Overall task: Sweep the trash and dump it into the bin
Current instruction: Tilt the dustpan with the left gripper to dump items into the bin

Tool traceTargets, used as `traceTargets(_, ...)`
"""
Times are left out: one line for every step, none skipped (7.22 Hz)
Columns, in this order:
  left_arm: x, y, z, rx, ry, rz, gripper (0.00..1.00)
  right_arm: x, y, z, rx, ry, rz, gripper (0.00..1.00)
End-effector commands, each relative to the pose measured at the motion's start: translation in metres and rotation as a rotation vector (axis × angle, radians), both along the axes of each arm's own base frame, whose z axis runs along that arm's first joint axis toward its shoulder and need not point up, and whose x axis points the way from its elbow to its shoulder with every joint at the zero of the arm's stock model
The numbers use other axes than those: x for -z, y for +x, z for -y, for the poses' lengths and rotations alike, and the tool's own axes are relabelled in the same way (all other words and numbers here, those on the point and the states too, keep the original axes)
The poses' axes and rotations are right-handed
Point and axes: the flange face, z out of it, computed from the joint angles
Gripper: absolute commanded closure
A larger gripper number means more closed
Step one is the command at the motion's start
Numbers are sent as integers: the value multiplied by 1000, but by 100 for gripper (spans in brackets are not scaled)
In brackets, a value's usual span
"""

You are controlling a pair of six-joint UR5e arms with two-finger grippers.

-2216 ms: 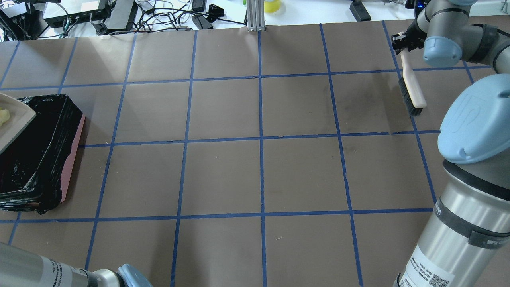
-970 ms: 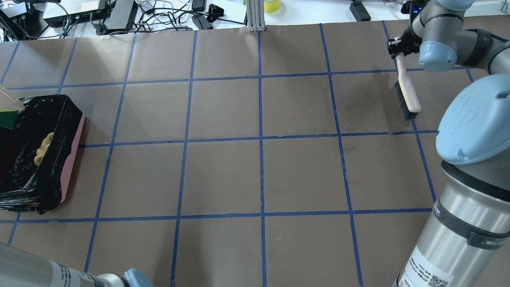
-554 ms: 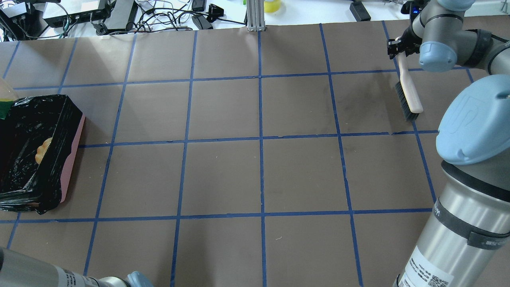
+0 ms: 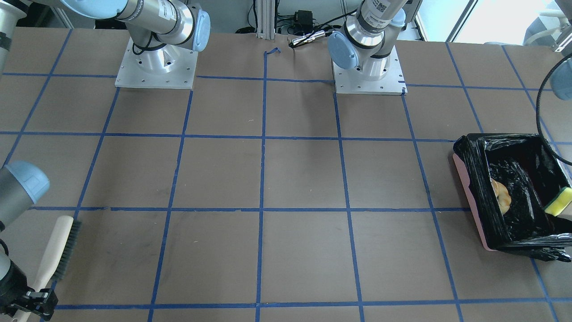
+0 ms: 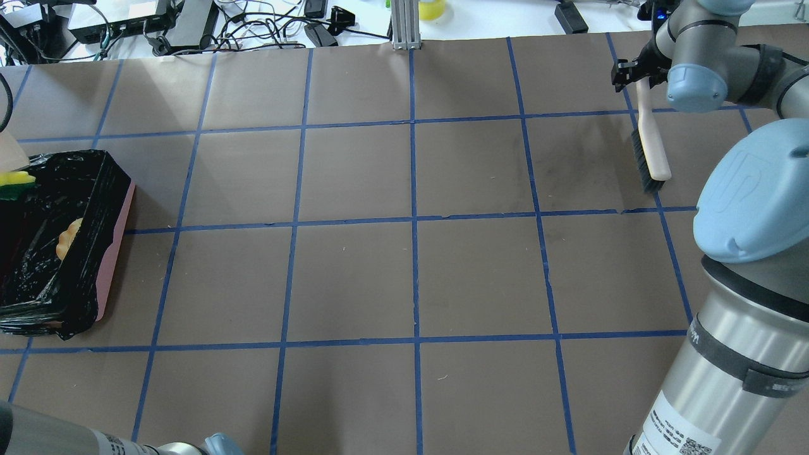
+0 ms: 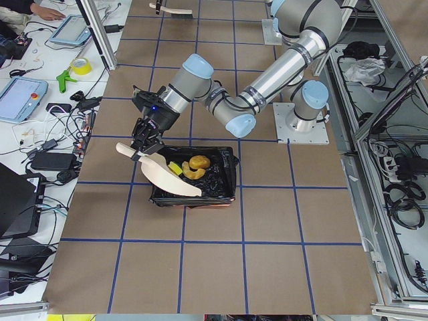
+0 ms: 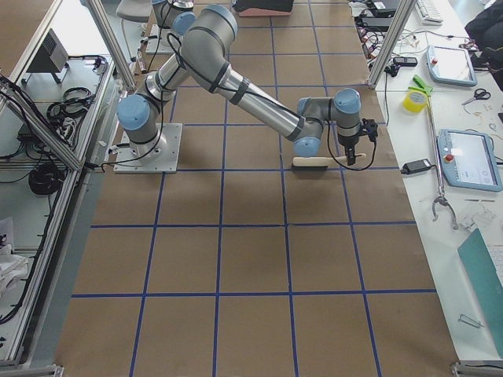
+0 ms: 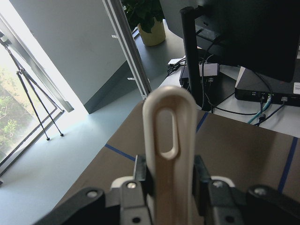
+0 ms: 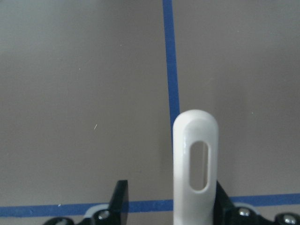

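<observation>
The bin [image 4: 470, 188], pink-sided with a black bag, stands at the table's left end [image 5: 117, 234] [image 6: 224, 175]. The tan lump [image 4: 501, 195] [image 5: 68, 237] [image 6: 198, 162] and the pale yellow crescent [image 6: 194, 174] lie inside it. The yellow-topped sponge [image 4: 559, 202] [image 5: 14, 180] [image 6: 175, 168] sits at the bin's outer edge by the dustpan's lip. My left gripper [image 8: 169, 180] [image 6: 142, 146] is shut on the beige dustpan's handle [image 8: 168, 131]; the dustpan [image 6: 164, 175] is tilted over the bin. My right gripper [image 5: 632, 68] [image 4: 33, 298] is opening around the brush [image 5: 651, 151] [image 4: 58, 252] [image 9: 194, 164] at the far right.
Brown table paper with blue tape grid [image 5: 414, 218]. Both arm bases [image 4: 154, 67] [image 4: 367, 74] are bolted at the robot's side. Cables and boxes [image 5: 189, 25] lie beyond the far edge. A metal post [image 5: 404, 25] stands at the far middle edge.
The dustpan tipped over the bin and moved out of the overhead view's left edge. The tan lump dropped into the bin and the sponge slid down. The right gripper with the brush shifted slightly.
</observation>
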Motion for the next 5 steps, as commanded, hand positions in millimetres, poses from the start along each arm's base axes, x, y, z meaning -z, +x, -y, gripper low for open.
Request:
traceTargets(-2,-5,-5,5,-19,23,100,-6,0,-1,0,0,-5,23)
traceTargets(-4,-6,-5,7,-18,22,100,-6,0,-2,2,0,-4,22)
traceTargets(-5,-7,-5,5,6,1,100,-8,0,-2,2,-2,-5,22)
traceTargets(-11,-12,-1,9,49,-45,100,-9,0,-2,2,2,-5,20)
traceTargets(-21,-21,3,-49,106,-50,100,-27,1,-7,-2,14,-4,19)
